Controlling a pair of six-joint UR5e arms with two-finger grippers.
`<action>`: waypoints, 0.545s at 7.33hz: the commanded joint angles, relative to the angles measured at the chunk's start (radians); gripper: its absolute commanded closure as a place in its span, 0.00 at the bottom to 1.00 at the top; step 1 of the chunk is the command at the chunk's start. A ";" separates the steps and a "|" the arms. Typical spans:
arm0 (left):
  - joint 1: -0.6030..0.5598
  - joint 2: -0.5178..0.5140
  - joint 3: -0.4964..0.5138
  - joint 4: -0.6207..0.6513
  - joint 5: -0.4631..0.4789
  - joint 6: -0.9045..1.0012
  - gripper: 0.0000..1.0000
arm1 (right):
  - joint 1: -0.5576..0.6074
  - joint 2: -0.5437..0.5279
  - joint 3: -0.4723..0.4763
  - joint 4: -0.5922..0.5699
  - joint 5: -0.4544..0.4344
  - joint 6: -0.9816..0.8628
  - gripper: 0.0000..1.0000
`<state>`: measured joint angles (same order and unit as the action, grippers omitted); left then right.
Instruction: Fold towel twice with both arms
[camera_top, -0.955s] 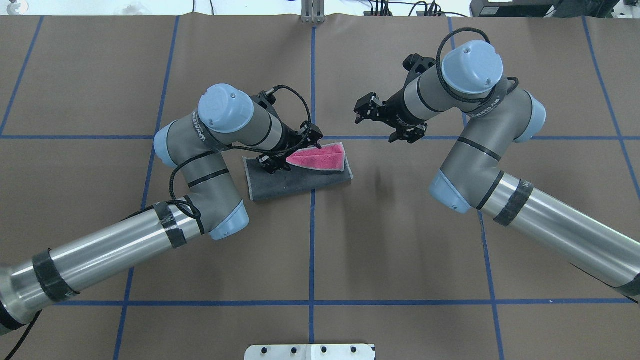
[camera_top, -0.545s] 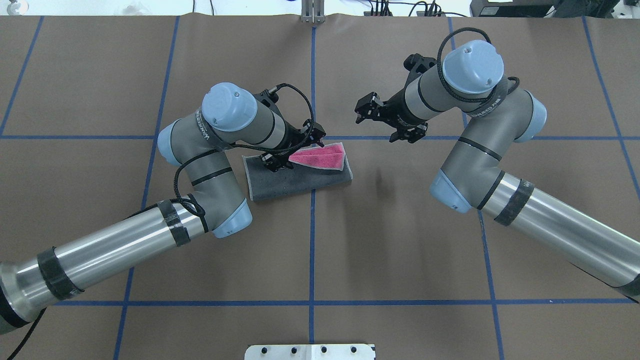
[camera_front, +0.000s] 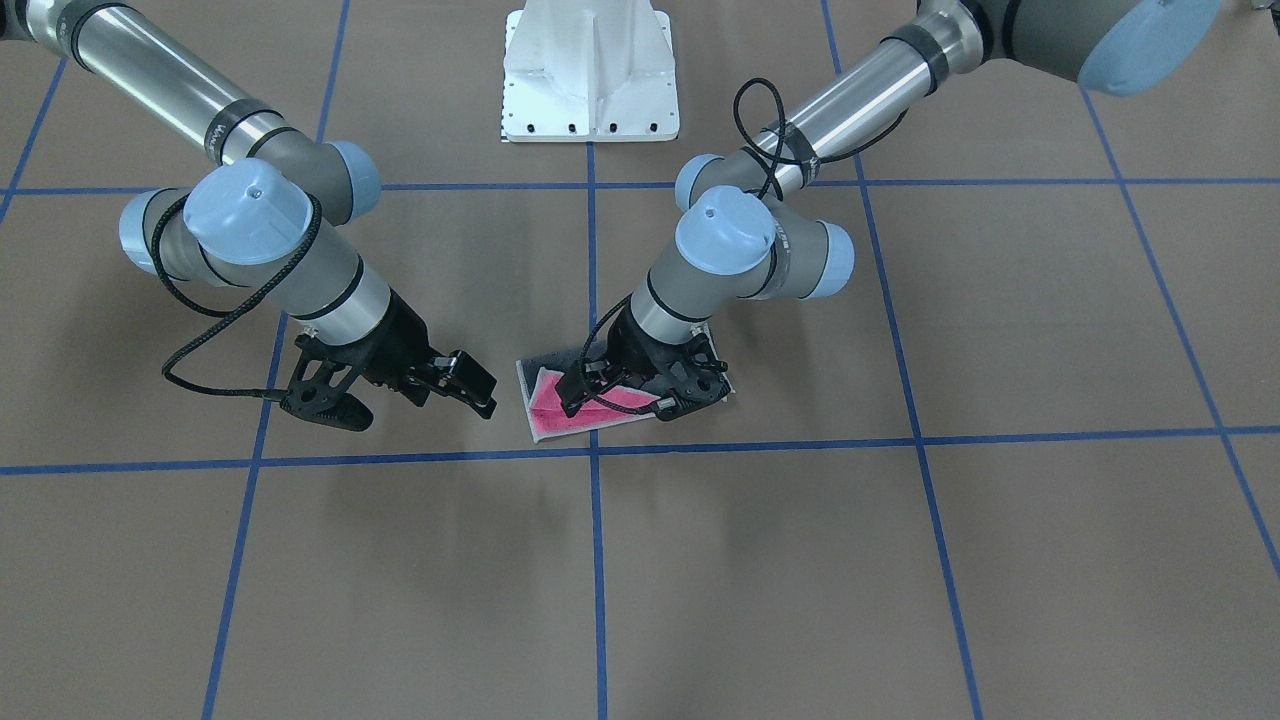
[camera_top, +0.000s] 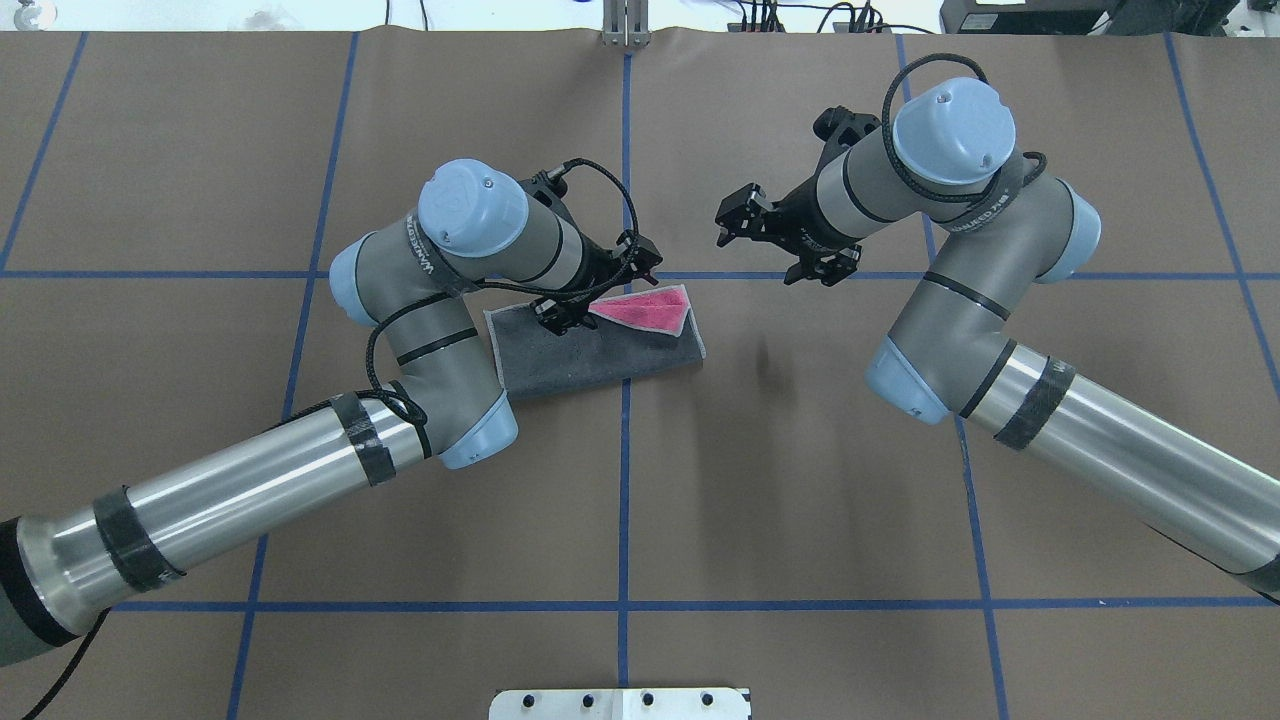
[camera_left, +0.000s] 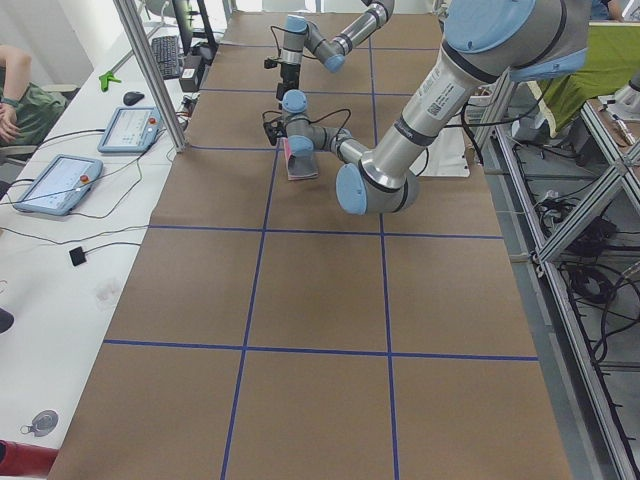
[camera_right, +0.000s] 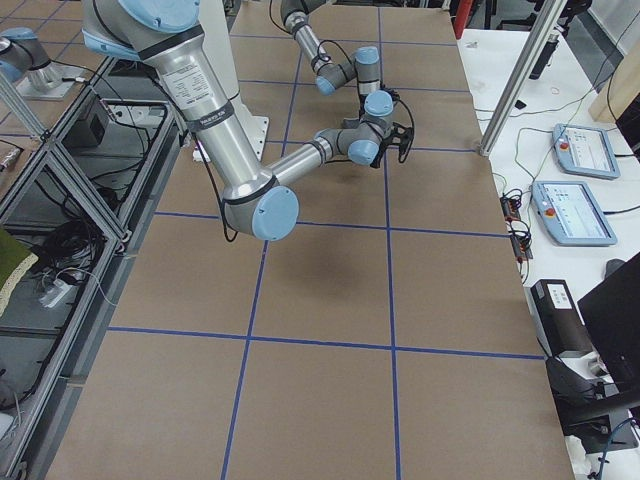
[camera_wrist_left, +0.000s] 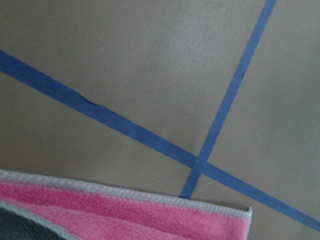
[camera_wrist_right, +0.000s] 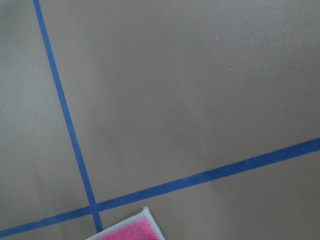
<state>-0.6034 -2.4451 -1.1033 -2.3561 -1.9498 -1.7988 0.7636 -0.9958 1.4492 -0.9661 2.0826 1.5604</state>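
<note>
The towel (camera_top: 600, 355) lies folded on the counter (camera_top: 760, 480), grey face up, just robot-side of the blue tape crossing (camera_front: 595, 451), one pink corner turned back. My left hand (camera_top: 597, 290) hangs low over that flap, looking spread, I judge to regrip it. My right hand (camera_top: 775, 245), spread and empty, hangs right of the crossing, leaving room.

Brown, blue-taped table (camera_top: 800, 500) carries the folded towel (camera_top: 585, 358).

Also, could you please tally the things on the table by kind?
Arms: 2, the left arm and the right arm.
Towels: 1, the towel.
White bases: 1, the white base.
Total: 4.
</note>
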 joint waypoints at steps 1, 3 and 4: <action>-0.003 -0.026 0.033 -0.009 0.009 -0.001 0.00 | 0.006 -0.021 0.016 0.001 0.016 -0.014 0.01; -0.019 -0.028 0.040 -0.009 0.011 0.001 0.00 | 0.006 -0.034 0.025 0.001 0.017 -0.019 0.01; -0.022 -0.031 0.052 -0.011 0.011 0.001 0.00 | 0.006 -0.034 0.025 0.001 0.017 -0.022 0.01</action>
<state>-0.6193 -2.4729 -1.0631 -2.3653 -1.9393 -1.7984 0.7699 -1.0267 1.4724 -0.9649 2.0992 1.5423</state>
